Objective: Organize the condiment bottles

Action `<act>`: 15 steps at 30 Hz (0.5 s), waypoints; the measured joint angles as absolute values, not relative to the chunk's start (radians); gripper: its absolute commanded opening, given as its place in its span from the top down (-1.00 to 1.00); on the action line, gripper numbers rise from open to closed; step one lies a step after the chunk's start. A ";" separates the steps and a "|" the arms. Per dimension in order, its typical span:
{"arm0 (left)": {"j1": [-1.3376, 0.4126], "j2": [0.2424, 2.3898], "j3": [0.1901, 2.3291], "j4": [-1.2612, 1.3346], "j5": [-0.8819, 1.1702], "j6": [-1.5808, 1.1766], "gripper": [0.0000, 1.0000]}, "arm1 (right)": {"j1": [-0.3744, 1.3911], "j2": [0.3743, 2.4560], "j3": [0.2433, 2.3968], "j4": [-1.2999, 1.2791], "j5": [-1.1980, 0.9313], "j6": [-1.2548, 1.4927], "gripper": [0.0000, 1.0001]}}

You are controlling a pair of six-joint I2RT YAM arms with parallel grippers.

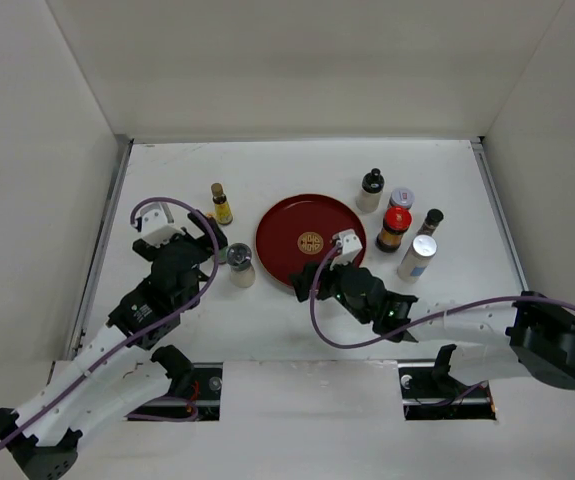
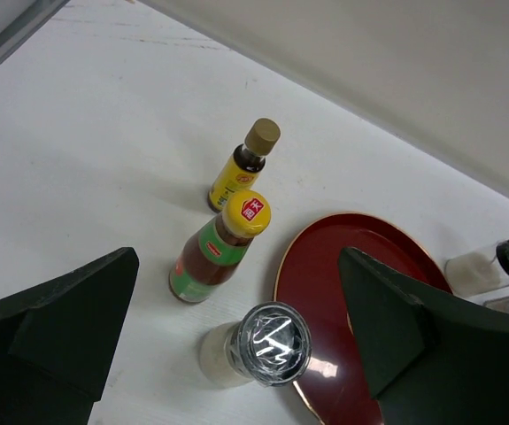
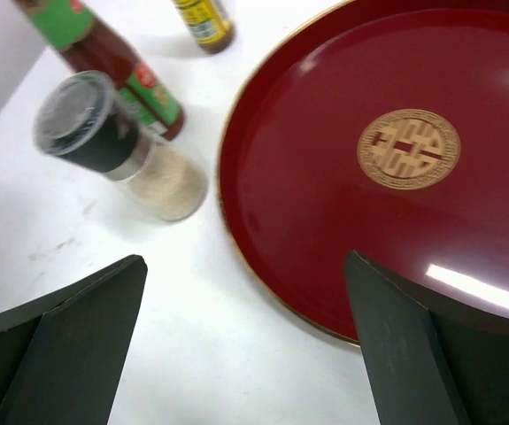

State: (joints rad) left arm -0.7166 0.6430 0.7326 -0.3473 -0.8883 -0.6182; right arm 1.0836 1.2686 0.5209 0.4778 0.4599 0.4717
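Three condiment bottles stand left of the round red tray (image 1: 307, 225): a yellow-labelled bottle (image 1: 221, 204) (image 2: 243, 165), a green-labelled sauce bottle with a yellow cap (image 2: 219, 250) (image 3: 104, 62), and a pale grinder with a clear-topped dark cap (image 1: 239, 266) (image 2: 256, 345) (image 3: 117, 146). My left gripper (image 1: 217, 245) (image 2: 238, 266) hovers open above the grinder and sauce bottle, touching neither. My right gripper (image 1: 312, 272) (image 3: 245, 261) is open and empty over the tray's near-left rim (image 3: 263, 283). Several more bottles stand right of the tray, among them a red-capped dark jar (image 1: 394, 229).
On the right, a black-capped white bottle (image 1: 370, 190) (image 2: 493, 264), a small jar (image 1: 401, 198), a thin dark-capped bottle (image 1: 430, 221) and a silver-capped white bottle (image 1: 418, 256) stand close together. White walls enclose the table on three sides.
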 measured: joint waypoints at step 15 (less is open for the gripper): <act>-0.640 0.764 0.720 -0.265 -0.864 -0.513 0.12 | 1.118 1.258 0.455 0.593 0.390 0.425 0.65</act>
State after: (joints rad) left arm -0.6399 0.7635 0.7197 -0.2649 -0.8639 -0.5129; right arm 1.1183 1.2575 0.4553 0.5930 0.3901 0.4252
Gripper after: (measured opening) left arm 0.583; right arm 0.243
